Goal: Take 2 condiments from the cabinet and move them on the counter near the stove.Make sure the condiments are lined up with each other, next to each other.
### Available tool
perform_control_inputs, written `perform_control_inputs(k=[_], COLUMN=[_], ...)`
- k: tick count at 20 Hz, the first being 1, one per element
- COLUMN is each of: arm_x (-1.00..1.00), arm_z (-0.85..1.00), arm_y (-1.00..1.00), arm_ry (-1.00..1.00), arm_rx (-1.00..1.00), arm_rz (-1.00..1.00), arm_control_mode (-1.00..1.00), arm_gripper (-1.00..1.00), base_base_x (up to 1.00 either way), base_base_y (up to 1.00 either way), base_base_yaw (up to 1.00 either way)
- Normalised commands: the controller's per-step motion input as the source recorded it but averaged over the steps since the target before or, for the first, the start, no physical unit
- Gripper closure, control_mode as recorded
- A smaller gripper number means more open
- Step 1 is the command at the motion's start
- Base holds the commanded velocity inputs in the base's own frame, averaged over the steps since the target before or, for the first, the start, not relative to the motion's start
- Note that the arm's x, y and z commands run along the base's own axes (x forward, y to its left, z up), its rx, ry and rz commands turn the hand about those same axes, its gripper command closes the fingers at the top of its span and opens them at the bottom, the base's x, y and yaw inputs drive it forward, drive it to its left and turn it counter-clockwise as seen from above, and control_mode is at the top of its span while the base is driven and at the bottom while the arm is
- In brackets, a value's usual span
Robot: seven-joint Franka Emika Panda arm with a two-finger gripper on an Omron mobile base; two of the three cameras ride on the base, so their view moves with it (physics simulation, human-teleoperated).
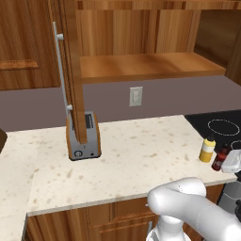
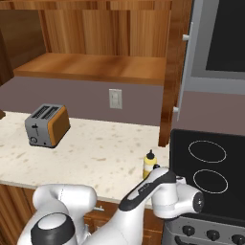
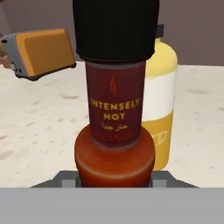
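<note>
Grip: our gripper (image 3: 114, 181) is clamped on the red sauce bottle (image 3: 114, 131).
Placement: we set it upright beside the yellow bottle (image 3: 161, 109), near the counter's (image 1: 117, 160) stove-side edge.

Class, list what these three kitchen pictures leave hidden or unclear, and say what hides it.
- Red sauce bottle: its base, cut off by the frame's bottom edge in the hand view.
- Yellow squeeze bottle: its tip, behind the red bottle's cap in the hand view.
- Toaster: partly covered by the cabinet door in the left base view.

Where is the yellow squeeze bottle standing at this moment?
The yellow squeeze bottle stands on the counter near its front edge, beside the stove, with the red sauce bottle next to it.
</note>
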Motion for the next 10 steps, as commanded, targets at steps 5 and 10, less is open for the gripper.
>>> perform_control_inputs(k=[5,10], arm_x=[0.12,0.16], arm_z=[-0.13,-0.1], arm_y=[-0.02,-0.06], arm_ry=[0.0,0.0], arm_rx=[0.0,0.0], arm_rz=[0.0,0.0], arm_control_mode=[-1.0,-1.0], arm_gripper=[1.0,1.0], base_base_x=[0.0,0.0], base_base_y=[0.0,0.0], base_base_yaw=[0.0,0.0])
